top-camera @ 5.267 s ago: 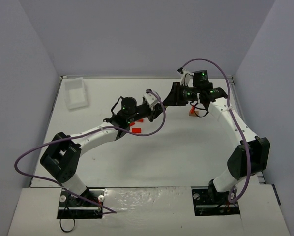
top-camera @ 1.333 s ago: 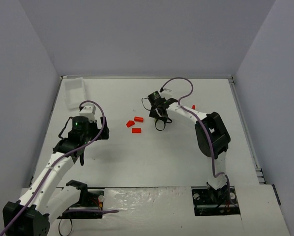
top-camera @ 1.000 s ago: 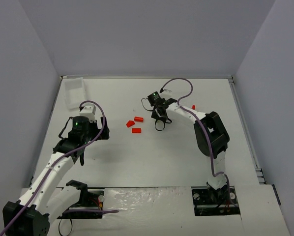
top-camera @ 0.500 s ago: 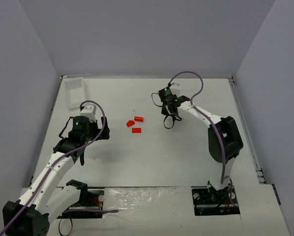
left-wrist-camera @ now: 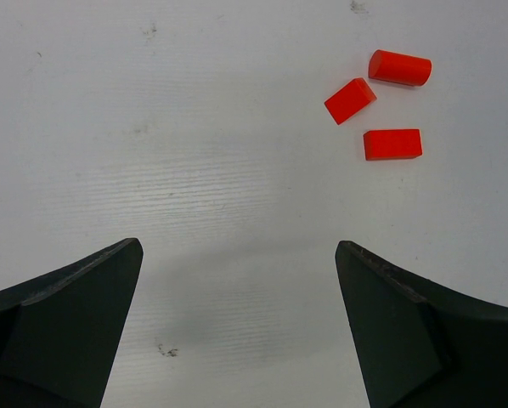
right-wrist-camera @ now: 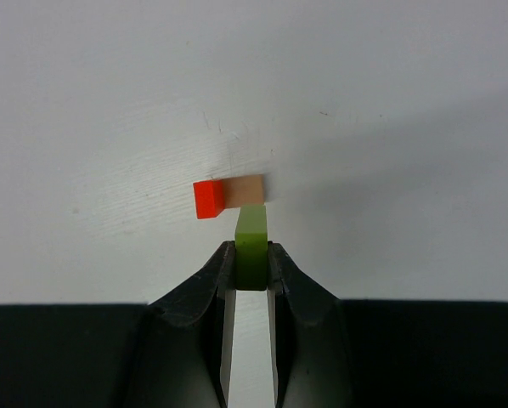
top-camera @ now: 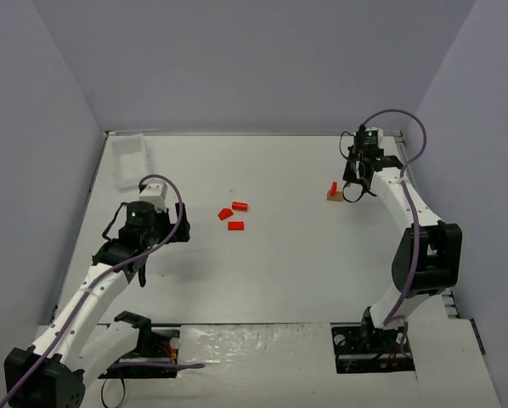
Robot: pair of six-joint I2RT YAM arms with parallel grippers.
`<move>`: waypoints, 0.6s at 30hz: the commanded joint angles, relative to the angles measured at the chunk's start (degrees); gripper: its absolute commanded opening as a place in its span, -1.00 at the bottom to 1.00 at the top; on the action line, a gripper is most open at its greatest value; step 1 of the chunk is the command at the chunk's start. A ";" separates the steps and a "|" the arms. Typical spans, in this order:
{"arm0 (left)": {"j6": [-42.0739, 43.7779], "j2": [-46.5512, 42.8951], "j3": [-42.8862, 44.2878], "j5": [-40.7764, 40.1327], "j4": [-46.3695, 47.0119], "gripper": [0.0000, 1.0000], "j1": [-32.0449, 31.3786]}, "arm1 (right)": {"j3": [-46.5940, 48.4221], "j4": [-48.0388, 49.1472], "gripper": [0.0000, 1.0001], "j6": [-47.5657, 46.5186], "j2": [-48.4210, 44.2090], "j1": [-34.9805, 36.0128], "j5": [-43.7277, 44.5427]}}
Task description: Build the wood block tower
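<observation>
Dead ahead at twelve o'clock of my right gripper [right-wrist-camera: 251, 255], clamped on the pale green stick [right-wrist-camera: 251, 231] whose long axis points straight there, sits the tan piece [right-wrist-camera: 246, 190] with its red block [right-wrist-camera: 208, 199]; my left gripper [left-wrist-camera: 237, 246] hangs wide open, well apart.

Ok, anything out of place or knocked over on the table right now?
Nothing stands out. The right gripper is shut on the green stick, close to the tan base, which has one red block touching it. Three red blocks lie loose well to its left, unstacked and undamaged.
</observation>
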 commanded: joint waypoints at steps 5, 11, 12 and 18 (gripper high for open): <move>0.89 0.03 0.31 0.33 3.22 0.94 -0.51 | 3.49 0.17 -1.00 -7.99 5.93 -3.46 -10.70; 1.14 0.13 0.39 0.15 3.13 0.94 -0.50 | 4.69 0.76 -1.00 -10.50 9.03 -3.89 -11.73; 1.19 0.13 0.40 0.11 3.13 0.94 -0.50 | 4.60 1.09 -1.00 -10.61 9.32 -3.89 -11.69; 1.23 0.39 0.40 0.02 3.13 0.94 -0.50 | 4.34 2.55 -1.00 -10.52 10.38 -3.80 -12.31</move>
